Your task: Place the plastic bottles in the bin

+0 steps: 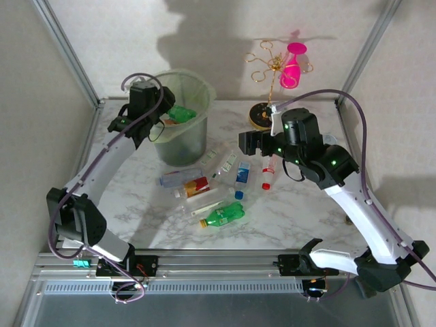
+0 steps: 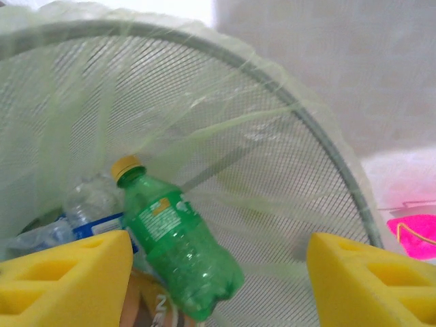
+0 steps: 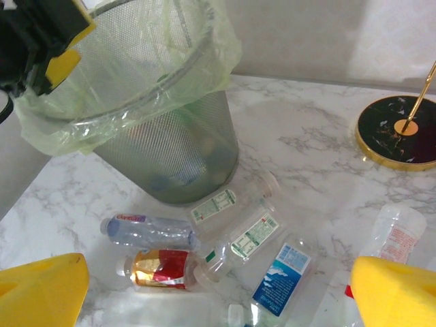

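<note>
The bin [image 1: 182, 146] is a mesh bucket lined with pale-green plastic, at the back left of the table. My left gripper [image 1: 161, 113] hangs over its rim, open. Below its yellow fingers [image 2: 65, 279], a green bottle [image 2: 177, 248] with a yellow cap lies loose inside the bin [image 2: 259, 136], on a clear blue-labelled bottle [image 2: 92, 211]. Several plastic bottles lie on the marble in front of the bin: a clear one [image 3: 146, 230], a red-labelled one [image 3: 160, 268], a blue-labelled one [image 3: 283, 279] and a green one [image 1: 223, 215]. My right gripper [image 1: 246, 143] hovers open above them, holding nothing.
A gold wire stand [image 1: 269, 68] carrying a pink goblet [image 1: 293, 68] rises from a black round base [image 3: 398, 133] at the back right. A red-capped bottle [image 1: 268, 174] lies under my right arm. Frame posts mark the table's back corners.
</note>
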{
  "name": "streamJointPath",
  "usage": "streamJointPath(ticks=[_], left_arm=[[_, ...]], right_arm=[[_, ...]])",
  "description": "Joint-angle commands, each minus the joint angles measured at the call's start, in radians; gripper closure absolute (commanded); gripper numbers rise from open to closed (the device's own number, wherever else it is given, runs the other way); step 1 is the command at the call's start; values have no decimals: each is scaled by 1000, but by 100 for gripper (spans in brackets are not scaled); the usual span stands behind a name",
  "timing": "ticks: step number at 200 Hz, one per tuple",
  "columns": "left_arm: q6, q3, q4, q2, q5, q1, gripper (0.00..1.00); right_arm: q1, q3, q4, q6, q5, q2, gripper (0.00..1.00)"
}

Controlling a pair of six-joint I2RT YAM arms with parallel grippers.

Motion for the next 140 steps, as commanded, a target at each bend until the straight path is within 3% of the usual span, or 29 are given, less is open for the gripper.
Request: streamJointPath(ticks=[1,90,140], left_arm=[[26,-49,74,-56,1,8,32],[-7,-83,53,-182,33,6,32],[19,-92,19,-319,49,2,32]], right_arm=[[4,36,3,-19,30,12,1],[-5,78,-17,33,101,54,1],[-151,8,-83,119,61,145,1]])
